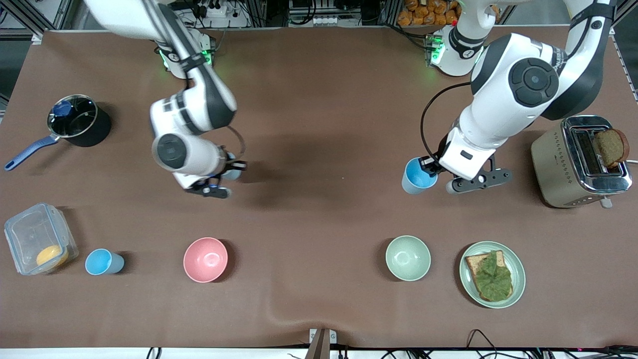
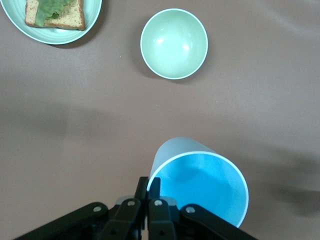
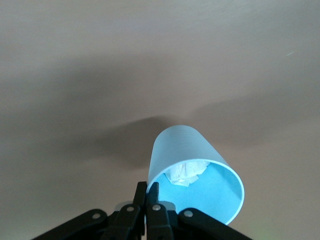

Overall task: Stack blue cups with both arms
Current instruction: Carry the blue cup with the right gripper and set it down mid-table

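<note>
Left gripper is clamping the rim of a small light-blue plastic tumbler, fingers pinched together on its wall, and is holding it in the air over bare table toward the left arm's end. In the left wrist view this cup is showing an empty bright-blue inside.

Right gripper is pinching the rim of a second light-blue plastic tumbler the same way, over the table toward the right arm's end; something white and crumpled is sitting inside it. In the front view only a sliver of this cup is showing past the right arm's wrist.

A third light-blue tumbler is standing untouched near the front camera, between the clear plastic lidded box and the round pink bowl.

Progress, as judged: two cups lifted, well apart, none nested. Remaining: bringing the held cups together over mid-table, seating one inside the other, then adding the third.

Also present: pale green bowl, green plate with leaf-topped toast, steel toaster, black saucepan.
</note>
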